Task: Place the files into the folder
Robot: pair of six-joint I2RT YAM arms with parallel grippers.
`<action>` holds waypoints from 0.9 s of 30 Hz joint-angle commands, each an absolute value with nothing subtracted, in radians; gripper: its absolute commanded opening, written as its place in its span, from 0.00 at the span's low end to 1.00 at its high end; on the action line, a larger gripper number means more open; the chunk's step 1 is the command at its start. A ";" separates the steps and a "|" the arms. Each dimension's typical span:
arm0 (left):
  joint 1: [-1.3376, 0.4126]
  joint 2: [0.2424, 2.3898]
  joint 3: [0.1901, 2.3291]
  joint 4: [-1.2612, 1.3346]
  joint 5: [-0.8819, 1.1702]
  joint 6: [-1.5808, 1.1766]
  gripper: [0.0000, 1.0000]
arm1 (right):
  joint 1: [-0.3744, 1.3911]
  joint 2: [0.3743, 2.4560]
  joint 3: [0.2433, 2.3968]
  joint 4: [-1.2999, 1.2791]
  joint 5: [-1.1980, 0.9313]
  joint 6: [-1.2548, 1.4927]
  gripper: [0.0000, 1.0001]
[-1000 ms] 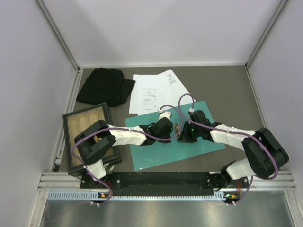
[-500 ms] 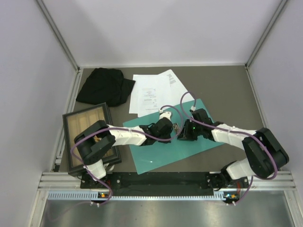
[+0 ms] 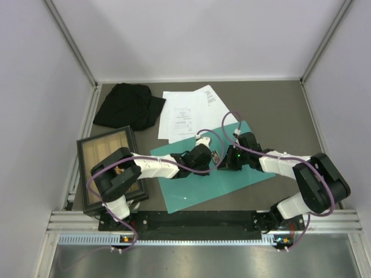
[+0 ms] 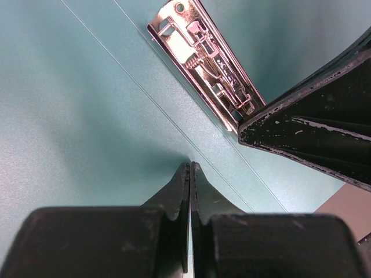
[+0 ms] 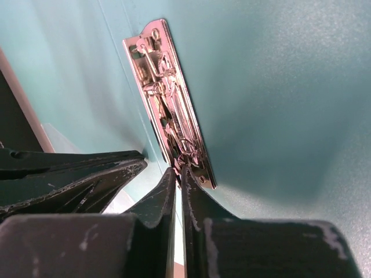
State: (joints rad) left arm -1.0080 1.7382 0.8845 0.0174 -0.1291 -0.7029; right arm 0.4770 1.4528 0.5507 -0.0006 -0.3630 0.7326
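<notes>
The teal folder [image 3: 185, 191] lies open and flat at the table's middle, with a shiny metal clip [image 3: 215, 155] along its spine. The white files [image 3: 185, 113] lie overlapped behind it, their near corner on the folder's far edge. My left gripper [image 3: 210, 159] is shut and empty, its tips [image 4: 190, 165] down on the folder [image 4: 87, 104] just beside the clip [image 4: 206, 40]. My right gripper [image 3: 222, 163] faces it from the right. Its jaws [image 5: 178, 171] are closed on the near end of the clip [image 5: 165, 98].
A dark-framed wooden tray [image 3: 87, 174] lies at the left, beside the left arm's base. A black cloth [image 3: 128, 105] is bunched at the back left. Grey walls enclose the table on three sides.
The folder has slid and turned slightly, its left edge moving toward the front. Both grippers stayed together at the clip and the right one shifted a little toward the back.
</notes>
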 commanded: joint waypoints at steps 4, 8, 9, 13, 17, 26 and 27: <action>-1.002 1.740 0.893 -0.198 -0.049 -0.649 0.00 | 0.476 1.457 0.532 0.055 -0.379 0.712 0.00; -0.994 1.733 0.962 -0.207 -0.061 -0.687 0.00 | 0.482 1.470 0.514 0.075 -0.381 0.736 0.00; -0.993 1.741 0.969 -0.193 -0.064 -0.696 0.00 | 0.488 1.476 0.523 0.061 -0.368 0.732 0.00; -0.989 1.842 1.000 -0.176 -0.043 -0.712 0.00 | 0.517 1.499 0.574 -0.060 -0.278 0.690 0.00; -0.982 1.890 0.973 -0.156 -0.046 -0.729 0.00 | 0.518 1.480 0.540 -0.096 -0.212 0.726 0.00; -0.887 1.845 0.779 -0.074 -0.023 -0.739 0.00 | 0.518 1.615 0.497 -0.163 -0.034 0.808 0.00; -0.887 1.856 0.770 -0.068 -0.018 -0.741 0.00 | 0.518 1.634 0.491 -0.150 -0.026 0.840 0.00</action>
